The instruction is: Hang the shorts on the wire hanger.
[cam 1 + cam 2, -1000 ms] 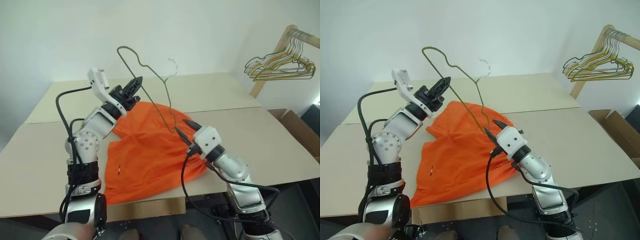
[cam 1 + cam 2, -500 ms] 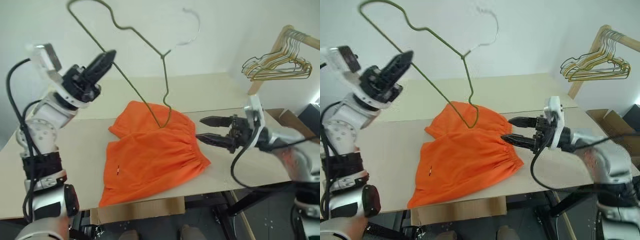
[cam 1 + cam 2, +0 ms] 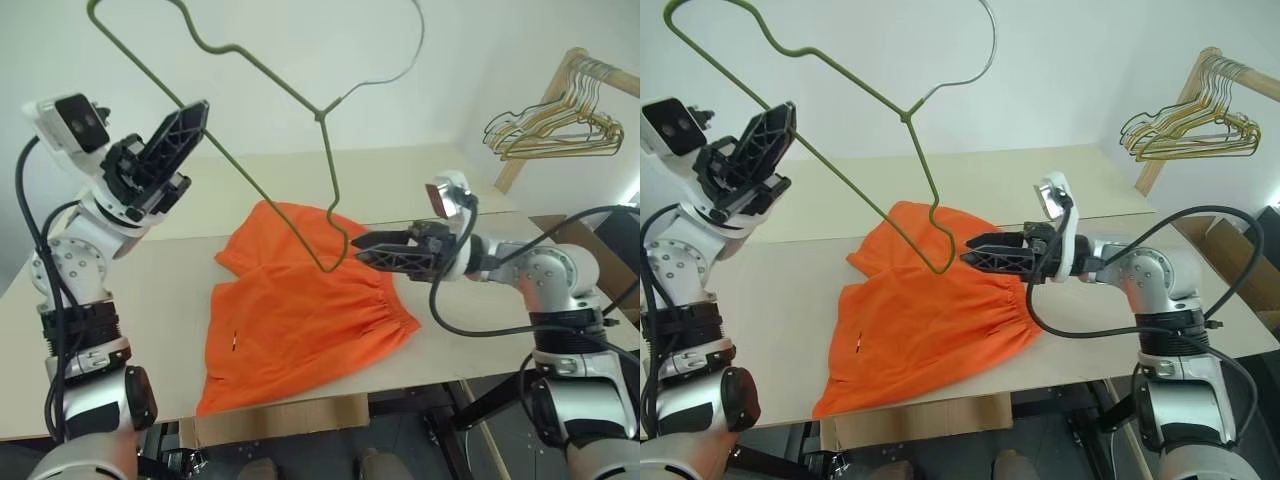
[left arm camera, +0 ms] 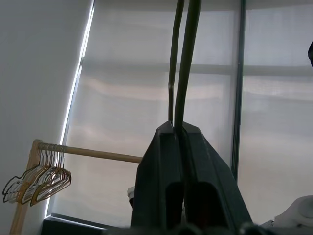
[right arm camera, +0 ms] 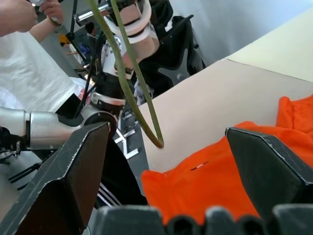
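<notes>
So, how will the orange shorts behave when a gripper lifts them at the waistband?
The shorts probably droop: the fabric lies flat and creased on the table. They look light. The gathered waistband may stretch and bunch, giving the fingers some grip.

The shorts point(image 3: 300, 315) lie on the surface point(image 3: 500, 290); the hanger point(image 3: 270, 130) hangs above them, its lowest corner just left of the right fingers point(image 3: 365, 240); a hanger rack point(image 3: 555, 120) stands far right
</notes>
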Controlling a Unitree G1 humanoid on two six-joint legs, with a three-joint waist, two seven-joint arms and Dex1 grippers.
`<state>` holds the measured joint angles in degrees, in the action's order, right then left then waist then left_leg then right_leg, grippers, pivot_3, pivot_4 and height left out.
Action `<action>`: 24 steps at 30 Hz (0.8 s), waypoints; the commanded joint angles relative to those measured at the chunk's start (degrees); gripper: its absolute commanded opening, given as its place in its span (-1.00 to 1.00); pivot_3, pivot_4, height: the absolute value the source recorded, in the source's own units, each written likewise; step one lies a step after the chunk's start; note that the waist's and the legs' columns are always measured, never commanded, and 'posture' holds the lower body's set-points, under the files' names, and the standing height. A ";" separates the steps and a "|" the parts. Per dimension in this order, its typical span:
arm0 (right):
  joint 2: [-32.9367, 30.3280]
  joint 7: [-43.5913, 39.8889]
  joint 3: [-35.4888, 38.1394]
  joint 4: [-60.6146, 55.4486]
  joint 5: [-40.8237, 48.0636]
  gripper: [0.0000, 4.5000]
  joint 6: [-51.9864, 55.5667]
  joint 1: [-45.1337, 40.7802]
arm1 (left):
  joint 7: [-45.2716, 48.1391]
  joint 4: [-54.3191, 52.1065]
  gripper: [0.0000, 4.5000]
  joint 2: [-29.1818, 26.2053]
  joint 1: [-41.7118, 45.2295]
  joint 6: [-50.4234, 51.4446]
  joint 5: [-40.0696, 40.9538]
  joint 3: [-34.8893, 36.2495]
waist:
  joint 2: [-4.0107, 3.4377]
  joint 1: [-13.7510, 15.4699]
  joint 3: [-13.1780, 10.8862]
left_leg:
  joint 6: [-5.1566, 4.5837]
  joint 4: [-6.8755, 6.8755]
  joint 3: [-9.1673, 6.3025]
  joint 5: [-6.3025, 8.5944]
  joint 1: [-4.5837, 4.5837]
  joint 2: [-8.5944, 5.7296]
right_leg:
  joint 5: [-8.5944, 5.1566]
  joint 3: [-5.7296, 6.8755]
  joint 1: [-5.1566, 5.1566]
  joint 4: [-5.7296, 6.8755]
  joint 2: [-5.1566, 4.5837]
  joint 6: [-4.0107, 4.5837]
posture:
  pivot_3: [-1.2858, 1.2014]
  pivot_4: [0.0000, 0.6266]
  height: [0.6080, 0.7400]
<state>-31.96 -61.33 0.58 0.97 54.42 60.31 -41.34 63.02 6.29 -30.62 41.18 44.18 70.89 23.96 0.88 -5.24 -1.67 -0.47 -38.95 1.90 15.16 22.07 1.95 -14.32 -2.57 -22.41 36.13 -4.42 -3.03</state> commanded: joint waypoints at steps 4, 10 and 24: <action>2.75 4.00 -0.24 -4.69 1.10 0.99 2.59 -0.91 | -1.25 -3.43 -1.00 1.48 -0.98 -2.25 -0.04 1.33 | 0.00 0.37 0.00 | 0.00 0.00 0.01 0.00 0.00 0.00 | 0.00 0.01 0.00 -0.01 0.00 0.00 | -0.01 -1.00 1.00; 4.31 6.17 -1.29 -6.40 0.69 0.99 3.23 0.11 | -1.99 -3.96 -1.00 2.69 -1.98 -3.18 0.01 1.26 | 0.00 0.35 0.00 | 0.00 0.00 0.01 0.00 0.00 0.00 | 0.00 0.01 -0.01 0.00 0.01 0.00 | -0.01 -1.00 1.00; 5.46 8.91 -0.65 -5.25 -0.04 -0.34 2.65 0.33 | -2.51 -3.01 -1.00 3.84 -2.60 -3.48 -1.49 0.25 | 0.00 0.05 0.00 | 0.00 0.00 0.01 0.00 0.00 0.00 | 0.00 0.02 -0.01 0.01 0.01 0.00 | -0.02 -1.00 1.00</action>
<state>-26.63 -52.58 -1.66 -3.90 54.18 63.27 -39.97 60.77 4.08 -26.73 38.05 41.36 69.59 24.01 0.88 -5.19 -1.67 -0.47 -38.94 1.90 15.16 22.07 1.95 -14.31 -2.55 -22.43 36.13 -4.41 -3.03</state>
